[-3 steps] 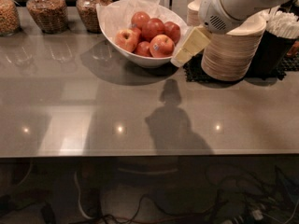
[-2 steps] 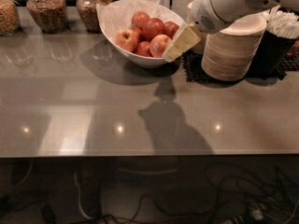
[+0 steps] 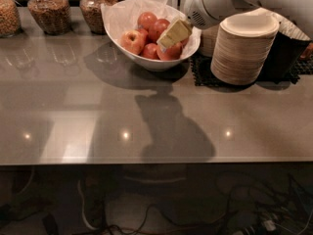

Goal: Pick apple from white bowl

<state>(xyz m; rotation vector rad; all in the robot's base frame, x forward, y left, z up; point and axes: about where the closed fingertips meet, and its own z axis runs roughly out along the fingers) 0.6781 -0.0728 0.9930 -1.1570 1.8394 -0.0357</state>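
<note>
The white bowl [image 3: 146, 60] stands at the back of the grey counter, lined with crinkled white paper and holding several red apples. One apple [image 3: 132, 41] with a pale yellow-orange blush lies at the left front of the pile. My gripper [image 3: 172, 35] reaches in from the upper right on a white arm. Its cream fingers hang over the right side of the bowl, right above the apples there.
A tall stack of beige paper bowls [image 3: 243, 50] stands on a black mat right of the white bowl. Three glass jars of dry goods [image 3: 46, 10] line the back left. The counter's front edge [image 3: 156, 161] runs across, with cables on the floor below.
My gripper has moved left from beside the bowl's right rim to over the apples inside the bowl. The view has not shifted, and the bowl sits where it was.
</note>
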